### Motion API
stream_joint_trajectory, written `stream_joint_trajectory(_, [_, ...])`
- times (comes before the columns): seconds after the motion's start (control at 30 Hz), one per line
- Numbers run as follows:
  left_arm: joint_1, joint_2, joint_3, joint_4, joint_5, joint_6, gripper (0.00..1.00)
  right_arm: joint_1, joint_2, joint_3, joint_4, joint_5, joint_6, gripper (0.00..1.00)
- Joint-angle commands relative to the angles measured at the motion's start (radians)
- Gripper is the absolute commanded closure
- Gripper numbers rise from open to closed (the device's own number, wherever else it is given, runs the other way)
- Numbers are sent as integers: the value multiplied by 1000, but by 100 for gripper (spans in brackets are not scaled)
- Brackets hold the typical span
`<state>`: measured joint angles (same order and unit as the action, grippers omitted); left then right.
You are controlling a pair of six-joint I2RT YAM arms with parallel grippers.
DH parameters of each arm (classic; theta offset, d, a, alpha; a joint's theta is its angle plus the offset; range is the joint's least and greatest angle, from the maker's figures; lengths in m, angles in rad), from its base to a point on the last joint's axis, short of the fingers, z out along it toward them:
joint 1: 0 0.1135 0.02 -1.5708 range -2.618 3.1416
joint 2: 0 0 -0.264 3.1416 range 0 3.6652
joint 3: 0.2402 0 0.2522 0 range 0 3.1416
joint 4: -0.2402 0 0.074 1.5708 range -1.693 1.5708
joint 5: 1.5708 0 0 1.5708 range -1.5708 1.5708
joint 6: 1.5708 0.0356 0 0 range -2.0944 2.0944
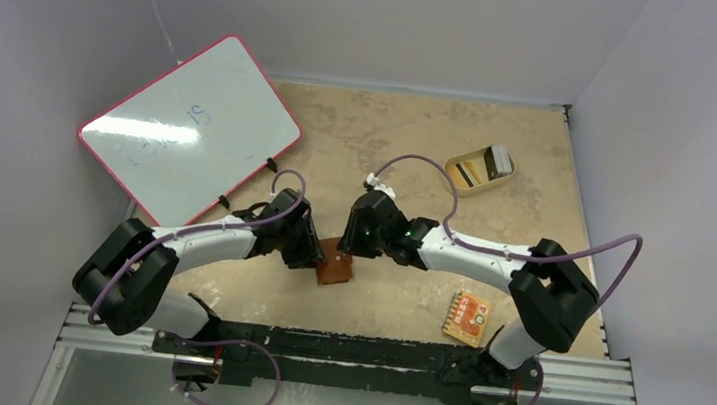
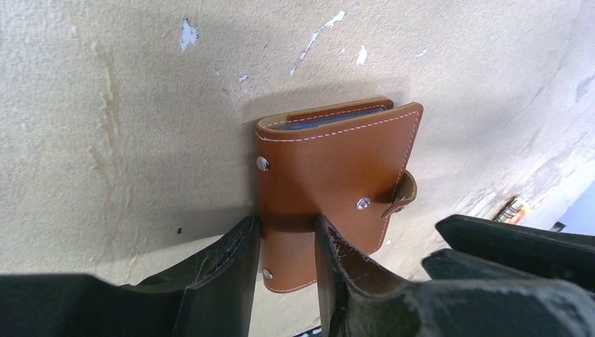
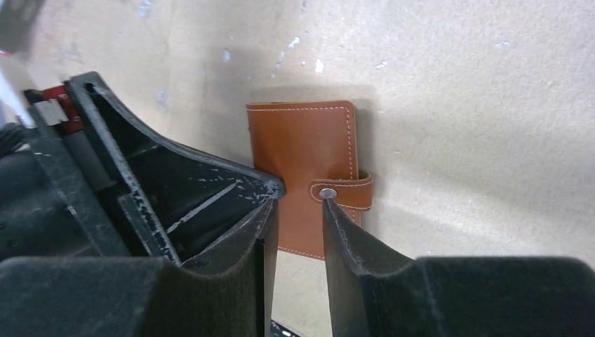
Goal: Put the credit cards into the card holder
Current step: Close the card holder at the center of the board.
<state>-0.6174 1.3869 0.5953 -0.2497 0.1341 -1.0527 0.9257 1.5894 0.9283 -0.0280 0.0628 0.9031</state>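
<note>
left fingers [image 2: 333, 253] clamp brown card holder [image 2: 330, 161] | right fingers [image 3: 337, 225] parted at snap tab [image 3: 351, 191]

The card holder [image 2: 330, 175] is warm brown with white stitching, silver snaps and a bluish-grey edge showing at its top. Under it the tabletop [image 1: 412, 138] is mottled beige with white flecks. The fingers [image 2: 224, 281] beside it are black. Right of the card holder lies an orange-red patterned notebook [image 1: 467, 317]. Beyond it is a tan dish [image 1: 452, 164]. Left of it is a white, pink-rimmed board [image 1: 191, 130] with faint blue marks. The cables [image 1: 621, 252] are purple.
</note>
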Motion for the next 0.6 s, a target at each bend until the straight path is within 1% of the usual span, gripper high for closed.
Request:
stream_joint_trajectory(0.0, [-4, 2, -34, 53, 10, -30, 66, 24, 31, 77, -129, 103, -13, 68])
stream_joint_trajectory(0.2, [-4, -10, -41, 56, 9, -36, 66, 42, 85, 145, -205, 162, -12, 62])
stream_joint_trajectory(0.4, [-3, -12, -43, 53, 9, -35, 66, 55, 142, 212, -291, 226, -14, 62])
stream_joint_trajectory(0.57, [-3, -12, -43, 49, 8, -30, 66, 69, 157, 239, -324, 251, -13, 63])
